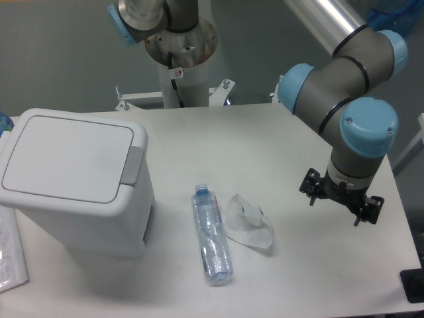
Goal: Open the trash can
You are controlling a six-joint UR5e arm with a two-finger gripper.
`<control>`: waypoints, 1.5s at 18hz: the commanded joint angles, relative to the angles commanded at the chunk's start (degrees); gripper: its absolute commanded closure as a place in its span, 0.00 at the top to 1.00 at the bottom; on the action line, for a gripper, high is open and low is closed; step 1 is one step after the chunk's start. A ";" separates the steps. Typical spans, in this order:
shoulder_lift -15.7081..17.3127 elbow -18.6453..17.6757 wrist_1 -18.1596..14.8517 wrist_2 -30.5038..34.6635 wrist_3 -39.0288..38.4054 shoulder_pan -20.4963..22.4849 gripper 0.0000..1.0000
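Fingers show below the wrist; frame crops the arm (344, 40)

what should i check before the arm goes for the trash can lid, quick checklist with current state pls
1. Lid of the trash can shut and flat: ok, it is closed, so the task is not yet done.
2. Grey push tab uncovered on the lid's right edge: ok.
3. Gripper free of any object: ok as far as visible, nothing seen in it; it is open.
4. Gripper placed near the tab: not ok, it hangs at the table's right side, far from the can.
5. Path across to the can: not ok, the bottle and the crumpled plastic wrap lie between; pass above them.
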 joint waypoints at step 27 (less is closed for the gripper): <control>17.48 -8.25 -0.27 -28.99 -25.22 -7.12 1.00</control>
